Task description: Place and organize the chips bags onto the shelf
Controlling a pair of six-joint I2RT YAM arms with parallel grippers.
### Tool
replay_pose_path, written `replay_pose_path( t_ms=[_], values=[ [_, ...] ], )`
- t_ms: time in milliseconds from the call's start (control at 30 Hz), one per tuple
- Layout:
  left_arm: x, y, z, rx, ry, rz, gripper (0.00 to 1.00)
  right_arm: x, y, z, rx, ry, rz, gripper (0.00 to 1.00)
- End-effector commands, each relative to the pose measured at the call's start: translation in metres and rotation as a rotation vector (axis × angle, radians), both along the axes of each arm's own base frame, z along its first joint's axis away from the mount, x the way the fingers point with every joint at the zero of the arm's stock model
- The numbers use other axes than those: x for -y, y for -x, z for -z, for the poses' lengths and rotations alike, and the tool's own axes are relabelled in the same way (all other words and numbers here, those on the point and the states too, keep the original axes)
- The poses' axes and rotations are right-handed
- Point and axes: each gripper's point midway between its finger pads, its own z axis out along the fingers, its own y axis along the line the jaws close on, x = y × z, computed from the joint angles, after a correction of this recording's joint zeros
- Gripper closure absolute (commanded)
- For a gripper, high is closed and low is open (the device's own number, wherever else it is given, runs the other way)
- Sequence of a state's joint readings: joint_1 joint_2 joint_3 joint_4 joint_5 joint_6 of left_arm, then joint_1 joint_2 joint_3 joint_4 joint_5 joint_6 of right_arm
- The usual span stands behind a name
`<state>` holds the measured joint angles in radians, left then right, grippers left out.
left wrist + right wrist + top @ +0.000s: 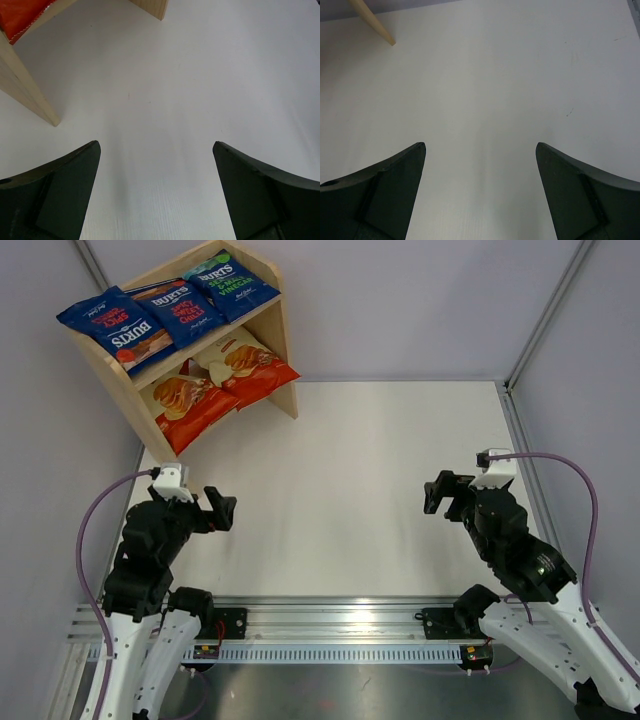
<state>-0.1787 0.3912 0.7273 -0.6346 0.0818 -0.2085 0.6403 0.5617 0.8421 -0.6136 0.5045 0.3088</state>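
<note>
The wooden shelf (272,318) stands at the table's far left corner. Three dark blue Burts bags lie side by side on its top tier: left (112,330), middle (178,308), right (228,282). Two cream-and-red Cassava Chips bags lie on the lower tier, left (190,402) and right (246,367). My left gripper (222,510) is open and empty, near the front left. My right gripper (438,493) is open and empty, at the front right. In the left wrist view my gripper (156,145) hangs over bare table, with a shelf leg (25,87) and a red bag corner (20,15) at the upper left.
The white table (360,490) is walled by grey panels at the back and sides. A metal rail (340,625) holding the arm bases runs along the near edge. One shelf leg tip (374,22) shows in the right wrist view, far from my gripper (480,146).
</note>
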Motion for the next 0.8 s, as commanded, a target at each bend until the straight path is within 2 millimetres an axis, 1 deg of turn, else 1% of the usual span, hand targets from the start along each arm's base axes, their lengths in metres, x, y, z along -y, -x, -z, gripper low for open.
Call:
replay_pose_path(
  t_ms=[0,467,767],
  values=[
    [0.0002,-0.0038,-0.0116,0.06,-0.008,0.005,0.01,0.0102,-0.0019,-0.0105,0.027,0.009,0.051,0.01],
    [-0.0026,-0.0048,-0.0125,0.064,-0.012,-0.011,0.01,0.0188,0.0041,-0.014,0.028,0.019,0.069,0.01],
    [-0.0042,-0.0062,-0.0121,0.071,-0.023,-0.016,0.01,0.018,0.0044,-0.0106,0.016,0.022,0.068,0.01]
  ],
)
